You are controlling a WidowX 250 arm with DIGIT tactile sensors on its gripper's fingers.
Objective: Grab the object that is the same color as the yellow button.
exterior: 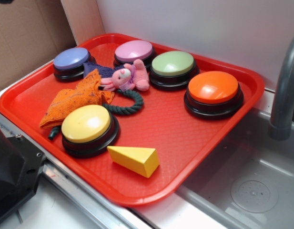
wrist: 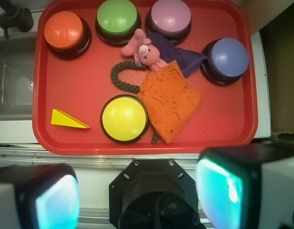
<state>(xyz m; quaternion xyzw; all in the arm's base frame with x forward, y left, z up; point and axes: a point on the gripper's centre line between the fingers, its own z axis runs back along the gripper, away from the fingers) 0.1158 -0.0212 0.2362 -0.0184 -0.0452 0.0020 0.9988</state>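
Observation:
The yellow wedge block point(exterior: 135, 159) lies on the red tray point(exterior: 185, 129) near its front edge, just right of the yellow button point(exterior: 87, 125). In the wrist view the wedge point(wrist: 66, 119) lies left of the yellow button point(wrist: 124, 117) on the tray point(wrist: 80, 86). My gripper point(wrist: 137, 200) is open and empty, high above and behind the tray's near edge, its two pads wide apart. Only a dark part of the arm shows at the lower left of the exterior view.
On the tray stand orange point(exterior: 213, 90), green point(exterior: 173, 66), pink point(exterior: 134, 51) and blue point(exterior: 71, 61) buttons, with a pink plush toy point(exterior: 127, 78), an orange cloth point(exterior: 77, 98) and a dark rope point(exterior: 130, 102). A metal sink point(exterior: 247, 186) and faucet point(exterior: 285, 90) are at right.

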